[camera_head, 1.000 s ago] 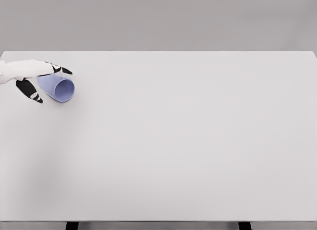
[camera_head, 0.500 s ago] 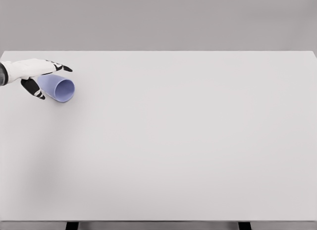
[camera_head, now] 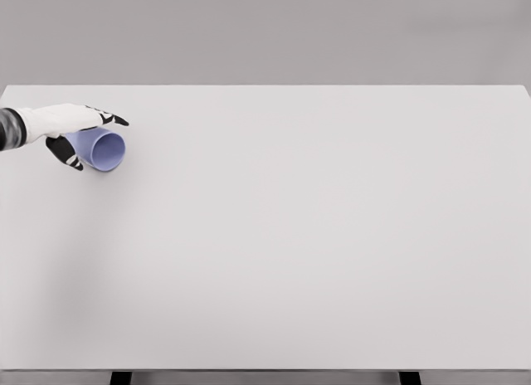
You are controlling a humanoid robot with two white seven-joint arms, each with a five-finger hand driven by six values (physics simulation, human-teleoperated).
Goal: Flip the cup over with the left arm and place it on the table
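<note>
A light blue cup (camera_head: 109, 150) lies on its side at the far left of the white table (camera_head: 299, 236), with its mouth turned toward me and slightly right. My left hand (camera_head: 97, 141) comes in from the left edge and straddles the cup. Its black-tipped fingers (camera_head: 109, 117) stretch over the top of the cup. The thumb (camera_head: 66, 153) sits low along the cup's near left side. The hand is open and has not closed around the cup. The right arm is out of view.
The table's far edge runs just behind the hand, and its left edge is close by. Two dark table legs (camera_head: 121, 377) show under the front edge.
The left hand has slid to the right, so its fingers and thumb now reach further along the cup. The cup itself has not moved.
</note>
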